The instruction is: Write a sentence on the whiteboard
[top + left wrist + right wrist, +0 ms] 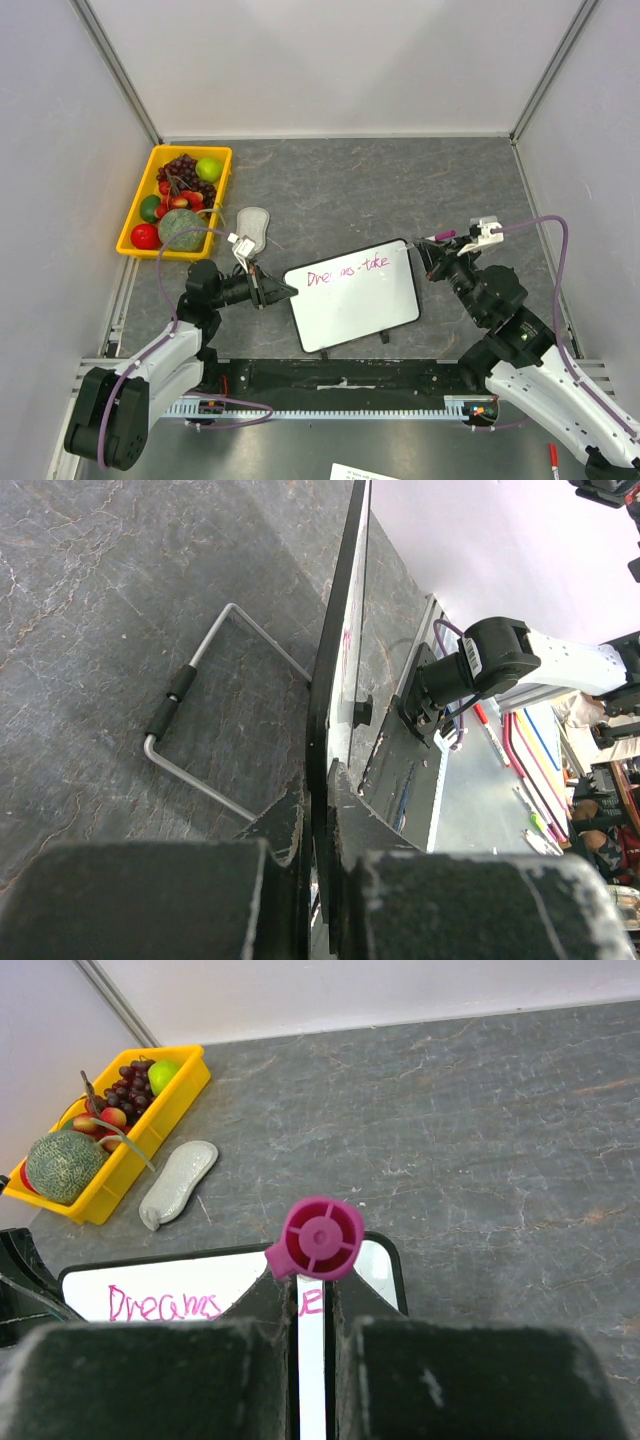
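The whiteboard [360,305] lies tilted in the middle of the table. The sentence [347,270] on it reads "Dreams take" in magenta, in one line. My left gripper [285,291] is shut on the board's left edge; in the left wrist view the jaws [320,790] clamp the black frame [335,680] edge-on. My right gripper [432,247] is shut on a magenta marker [443,235] over the board's upper right corner. The right wrist view shows the marker's back end [322,1238] between the fingers, over the board [230,1280] and the writing [165,1305]. The marker tip is hidden.
A yellow bin [190,149] of fruit stands at the back left, also seen in the right wrist view [165,1120]. A grey oval eraser pad [253,222] lies beside it. The board's wire stand [172,700] rests on the table. A red pen [552,455] lies at the near right.
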`<state>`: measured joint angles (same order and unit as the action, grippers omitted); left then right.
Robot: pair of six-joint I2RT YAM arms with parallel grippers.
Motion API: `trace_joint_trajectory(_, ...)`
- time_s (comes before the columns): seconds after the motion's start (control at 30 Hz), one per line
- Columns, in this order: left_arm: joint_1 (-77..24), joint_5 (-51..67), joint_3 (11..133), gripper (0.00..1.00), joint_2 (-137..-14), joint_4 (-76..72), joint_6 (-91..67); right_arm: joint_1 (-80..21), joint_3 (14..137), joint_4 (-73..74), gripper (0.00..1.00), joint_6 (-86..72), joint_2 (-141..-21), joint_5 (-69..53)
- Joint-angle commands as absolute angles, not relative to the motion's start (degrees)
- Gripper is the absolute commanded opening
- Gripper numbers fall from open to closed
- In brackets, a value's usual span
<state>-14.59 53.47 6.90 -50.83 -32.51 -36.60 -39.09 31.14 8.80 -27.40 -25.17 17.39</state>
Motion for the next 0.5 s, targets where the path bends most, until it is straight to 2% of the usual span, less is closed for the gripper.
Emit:
trace_joint_trajectory(0.0,-14.59,52.73,6.77,0.02,-50.36,-33.66,-32.17,-38.94,32.78,9.93,0.0,-26.19,-25.22,16.7)
trace_joint_trajectory(0.47,-14.68,52.73,6.77,0.02,-50.36,-33.75,-32.17,-38.94,31.38,11.95,0.0,-26.37,-24.0,16.35)
